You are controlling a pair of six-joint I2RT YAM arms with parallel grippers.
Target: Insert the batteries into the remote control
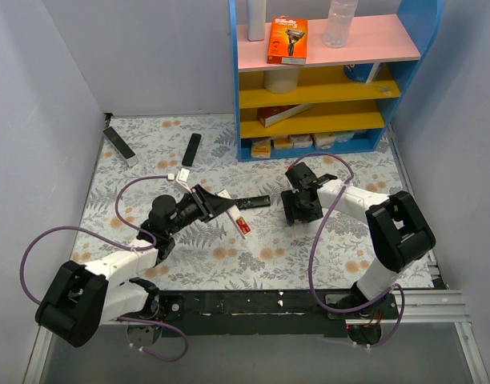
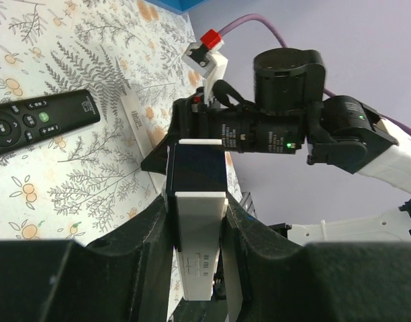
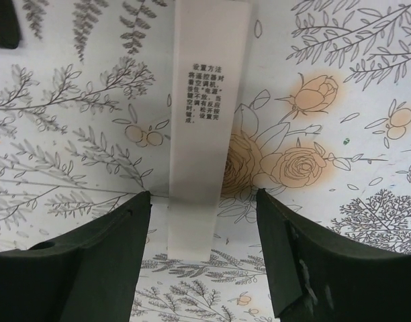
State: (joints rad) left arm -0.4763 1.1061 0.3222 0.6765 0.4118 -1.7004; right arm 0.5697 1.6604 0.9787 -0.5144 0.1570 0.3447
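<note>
Left gripper [image 2: 197,216] is clamped on the white remote [image 2: 195,164]. Its compartment is exposed, red batteries visible inside. Right gripper [image 3: 200,201], spread wide and holding nothing, hovers over the back cover [image 3: 205,100]. Loading judged done — closing not begun.

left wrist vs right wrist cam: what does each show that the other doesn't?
Only left wrist: the white remote clamped in the left hand, with a dark section showing on its upper part. A black remote lies on the table, and the right arm is opposite.

Only right wrist: the printed text on the white cover lying flat on the table, centred between the open fingers of the right hand.

Both: the floral tablecloth and the white cover.
</note>
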